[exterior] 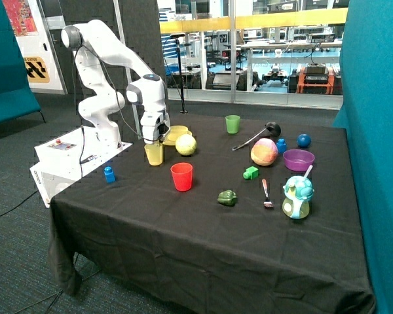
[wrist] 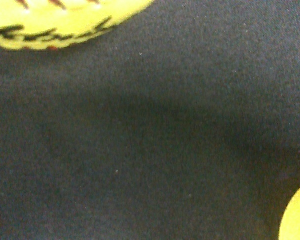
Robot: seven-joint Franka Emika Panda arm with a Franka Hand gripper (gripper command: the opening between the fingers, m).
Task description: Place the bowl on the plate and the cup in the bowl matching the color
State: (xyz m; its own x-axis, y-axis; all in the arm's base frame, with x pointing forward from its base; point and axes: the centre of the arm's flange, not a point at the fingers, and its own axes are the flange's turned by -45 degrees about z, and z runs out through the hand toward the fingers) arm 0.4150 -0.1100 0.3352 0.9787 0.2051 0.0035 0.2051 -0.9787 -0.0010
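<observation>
the shallow round yellow plastic bowl [exterior: 177, 133] seems already seated on the flat pale yellow plate [exterior: 172, 140], though the arm hides much of it. the translucent yellow plastic tumbler [exterior: 154, 154] stands on the black cloth just in front of that bowl, not yet inside. the gripper [exterior: 156, 139] hangs right above the tumbler; whether it grips i cannot tell. a stitched yellow softball [exterior: 186, 145] sits beside the bowl.

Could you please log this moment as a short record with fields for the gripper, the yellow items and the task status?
gripper: gripper low over the yellow cup; jaw state hidden
cup: upright on the black cloth, beside the yellow ball
bowl: yellow bowl behind the cup and ball, seemingly on the plate; plate not clearly visible
cup in bowl: not yet
nearby: red cup in front
</observation>
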